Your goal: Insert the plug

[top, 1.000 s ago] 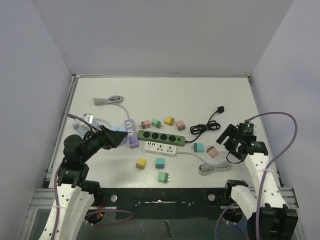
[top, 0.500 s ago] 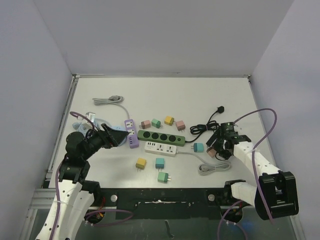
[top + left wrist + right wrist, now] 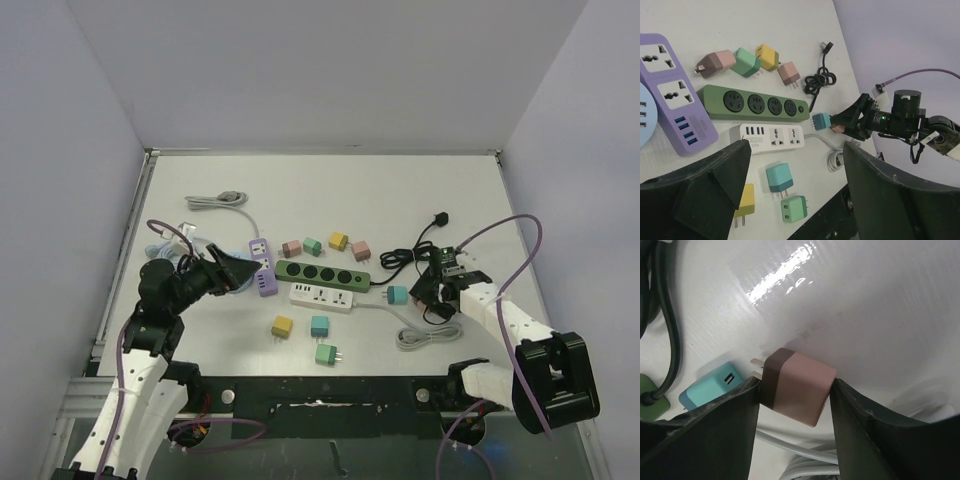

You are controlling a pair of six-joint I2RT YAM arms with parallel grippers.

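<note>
Pink plug on white table | right claw seemingly clamped on it; left claw wide apart

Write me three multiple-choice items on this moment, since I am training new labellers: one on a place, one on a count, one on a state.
1. Where is the pink plug?
A. on the purple strip
B. between the fingers of the right gripper
C. at the table's far edge

2. How many round sockets has the green power strip?
A. two
B. four
C. six

3. How is the left gripper?
A. open, empty
B. shut on a cable
C. shut on a yellow plug

Key: 1 B, the right wrist view shows a finger on each side of it; 2 B, four show in the left wrist view; 3 A, its fingers stand wide apart with nothing between.
</note>
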